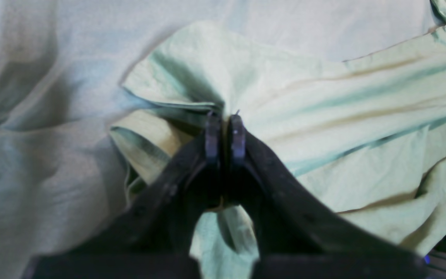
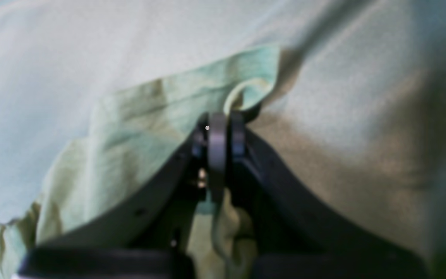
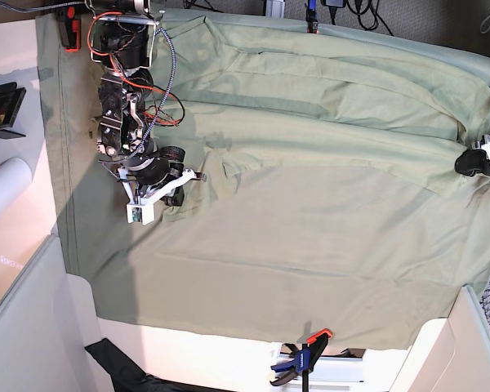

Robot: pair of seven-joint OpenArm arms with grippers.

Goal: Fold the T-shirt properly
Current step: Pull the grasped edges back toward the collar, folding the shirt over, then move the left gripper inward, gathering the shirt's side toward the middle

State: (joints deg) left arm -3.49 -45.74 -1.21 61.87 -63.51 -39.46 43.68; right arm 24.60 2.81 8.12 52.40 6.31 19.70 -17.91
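- Grey-green sheet (image 3: 253, 302) spread over the whole table, hem running down the left edge, near edge pinned by a spring clamp (image 3: 300, 359) with orange and blue handles at the front.
- T-shirt (image 3: 335, 122), pale sage green, lying across the far half of the sheet, stretched sideways from near the left edge to the right edge, long creases running its length, lower border hard to separate from the sheet in the base view.
- Right arm (image 3: 126, 98), wires exposed, reaching down along the left edge from the far left corner.
- Right gripper (image 2: 223, 128) closed tight, a bunched corner of the shirt pinched between the dark fingers; folded fabric curling just above the tips, more hanging below.
- Left gripper (image 1: 225, 131) clamped on a gathered fold of the shirt, pleats radiating from the pinch; seen at the right edge in the base view as a dark shape on the cloth.
- White roll (image 3: 0, 192) off the left edge; no containers anywhere in view.
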